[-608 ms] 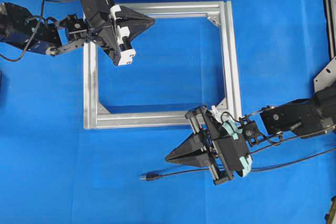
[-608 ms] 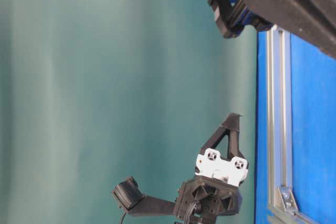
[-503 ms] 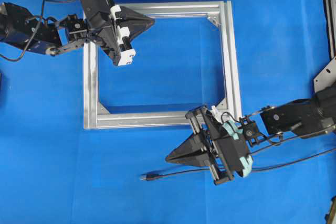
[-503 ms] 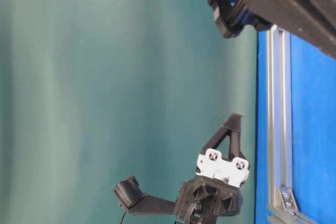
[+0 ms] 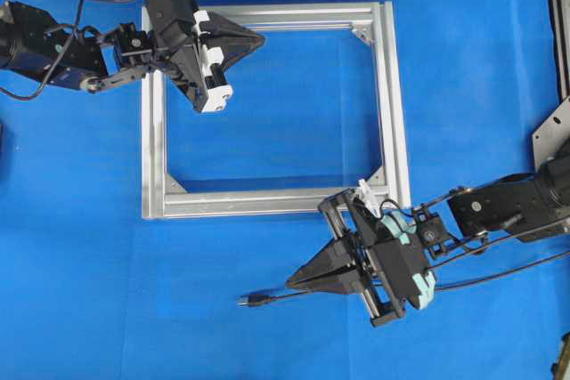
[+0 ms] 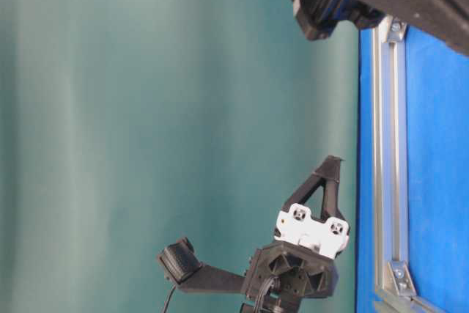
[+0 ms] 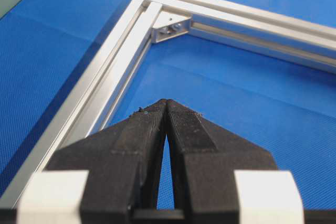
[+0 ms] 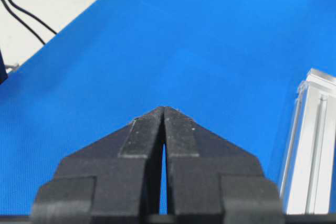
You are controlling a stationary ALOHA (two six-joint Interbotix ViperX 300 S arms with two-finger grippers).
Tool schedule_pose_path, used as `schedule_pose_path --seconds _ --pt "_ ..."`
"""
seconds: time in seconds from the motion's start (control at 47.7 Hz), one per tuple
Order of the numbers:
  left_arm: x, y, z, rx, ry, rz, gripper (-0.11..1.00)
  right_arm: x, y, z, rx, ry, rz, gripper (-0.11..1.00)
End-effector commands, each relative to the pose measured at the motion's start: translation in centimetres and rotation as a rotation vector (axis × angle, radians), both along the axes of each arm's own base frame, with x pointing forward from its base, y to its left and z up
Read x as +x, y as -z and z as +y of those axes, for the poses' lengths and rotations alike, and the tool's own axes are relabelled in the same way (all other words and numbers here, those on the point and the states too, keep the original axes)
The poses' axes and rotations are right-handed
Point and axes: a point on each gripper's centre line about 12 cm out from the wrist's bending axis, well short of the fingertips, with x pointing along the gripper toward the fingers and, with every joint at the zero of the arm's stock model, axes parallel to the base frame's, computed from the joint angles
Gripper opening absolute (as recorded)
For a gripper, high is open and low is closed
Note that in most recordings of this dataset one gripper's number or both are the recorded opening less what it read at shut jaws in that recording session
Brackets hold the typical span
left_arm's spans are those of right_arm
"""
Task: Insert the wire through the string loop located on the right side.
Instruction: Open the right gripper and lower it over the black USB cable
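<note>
Blue mat [image 5: 80, 246], overhead only — wire [image 5: 294, 294], right claw [image 5: 292, 280] closed

Left gripper [image 5: 258, 39] and right gripper [image 5: 292, 282], both with jaws pressed together, empty.

Bare blue worktop [image 5: 107, 309] lies open at lower left and inside the aluminium frame [image 5: 392, 113]. The wire [image 5: 294, 294] crosses the lower right, just under the right gripper [image 5: 294, 281].
</note>
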Motion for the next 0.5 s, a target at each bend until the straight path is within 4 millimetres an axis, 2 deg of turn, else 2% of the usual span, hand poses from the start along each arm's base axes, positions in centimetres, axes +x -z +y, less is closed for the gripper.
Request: schedule_pose_path --seconds 0.0,0.126,0.23,0.335,0.377,0.482 --pt "0.37 -1.86 0.16 0.021 0.001 -0.058 0.00 0.34 -1.60 0.16 0.017 0.000 -0.041 0.00" --pt "0.39 -1.86 0.10 0.021 0.002 -0.058 0.00 0.29 -1.60 0.38 0.017 -0.004 -0.038 0.23" --pt "0.39 -1.88 0.10 0.022 0.002 -0.059 0.00 0.18 -1.60 0.69 0.019 -0.011 -0.037 0.57" --pt "0.37 -1.84 0.03 0.021 0.004 -0.058 0.00 0.15 -1.60 0.79 0.024 -0.008 -0.035 0.86" --pt "0.33 -1.79 0.02 0.021 0.004 -0.056 0.00 0.17 -1.60 0.75 0.028 -0.003 -0.034 0.89" --pt "0.31 -1.79 0.08 0.021 0.002 -0.056 0.00 0.20 -1.61 0.67 0.038 0.010 -0.031 0.79"
